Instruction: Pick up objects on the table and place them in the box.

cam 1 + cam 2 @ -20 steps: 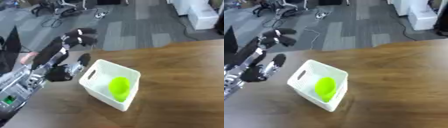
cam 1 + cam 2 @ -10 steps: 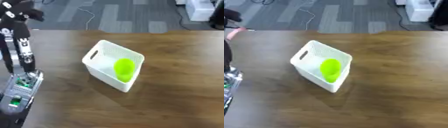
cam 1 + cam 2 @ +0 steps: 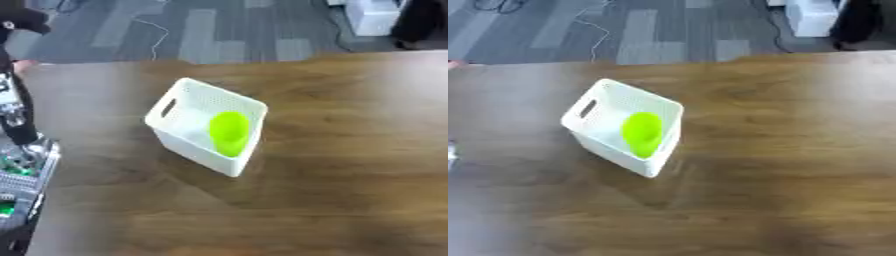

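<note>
Box (image 3: 188, 102): white perforated plastic, slot handle in the far-left wall, standing skewed on the wooden table (image 3: 350, 150), a little left of centre in my left eye view.

Contents: one lime-green object (image 3: 229, 131), rounded, leaning against the box's inner right wall. I cannot make out what it is beyond colour and shape. I see nothing else inside.

Table surface: I find no loose item lying on the wood in either view. Going by that, I judge the picking and placing to be done or nearly so, with the green piece already in the box; anything left would have to lie outside what my camera covers.

Left arm (image 3: 17, 115): a black and silver limb at the far left edge of the left eye view, well apart from the box. Its hand is blurred and partly cut off; I cannot tell how the fingers stand.

Right hand: shows in neither view.

Beyond the table: grey carpet floor (image 3: 649, 30) with a cable (image 3: 153, 35).
</note>
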Available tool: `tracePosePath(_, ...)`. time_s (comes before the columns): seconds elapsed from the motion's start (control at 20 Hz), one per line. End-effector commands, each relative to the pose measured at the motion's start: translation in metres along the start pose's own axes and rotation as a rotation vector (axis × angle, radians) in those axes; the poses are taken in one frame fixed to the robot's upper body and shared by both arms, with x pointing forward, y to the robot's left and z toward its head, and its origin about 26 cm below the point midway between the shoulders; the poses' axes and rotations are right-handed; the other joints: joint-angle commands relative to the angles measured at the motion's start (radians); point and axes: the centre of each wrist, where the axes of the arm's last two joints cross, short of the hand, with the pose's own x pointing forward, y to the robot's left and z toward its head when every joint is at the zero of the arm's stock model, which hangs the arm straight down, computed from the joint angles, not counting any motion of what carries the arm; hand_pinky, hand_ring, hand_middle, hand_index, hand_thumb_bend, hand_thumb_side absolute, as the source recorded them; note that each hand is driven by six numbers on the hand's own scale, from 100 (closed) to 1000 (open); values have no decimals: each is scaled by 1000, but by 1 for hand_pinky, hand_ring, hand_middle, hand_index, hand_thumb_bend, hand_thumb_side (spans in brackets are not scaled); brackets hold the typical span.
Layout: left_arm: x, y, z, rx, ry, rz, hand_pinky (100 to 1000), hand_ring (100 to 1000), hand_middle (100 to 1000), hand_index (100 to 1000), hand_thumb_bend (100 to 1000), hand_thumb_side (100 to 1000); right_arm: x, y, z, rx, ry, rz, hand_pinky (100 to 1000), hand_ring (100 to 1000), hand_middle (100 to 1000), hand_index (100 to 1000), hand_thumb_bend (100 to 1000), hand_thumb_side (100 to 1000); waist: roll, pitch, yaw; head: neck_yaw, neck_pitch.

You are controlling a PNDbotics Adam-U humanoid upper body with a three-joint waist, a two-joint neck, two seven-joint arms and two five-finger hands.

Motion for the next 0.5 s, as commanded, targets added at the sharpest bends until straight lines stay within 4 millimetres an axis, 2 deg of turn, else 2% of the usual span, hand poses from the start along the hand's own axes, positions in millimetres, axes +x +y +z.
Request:
tracePosePath(0.05, 3, 0, -6, 148, -166, 140, 442, 546, 710, 698, 642, 1000, 2, -5, -5, 19, -31, 13, 339, 467, 493, 577, 241, 1000, -3, -6, 3, -16, -36)
tracePosePath(0.3, 5, -2, -1, 158, -148, 153, 437, 542, 710, 699, 639, 1000, 3, 1, -3, 31, -25, -9, 335, 465, 494, 577, 239, 1000, -1, 3, 4, -14, -89)
tracePosePath(0.5, 5, -3, 1, 158, -147, 157, 439, 542, 710, 701, 637, 1000, 3, 2, -4, 38, -31, -20, 336, 465, 493, 577, 240, 1000, 0, 4, 5, -15, -104)
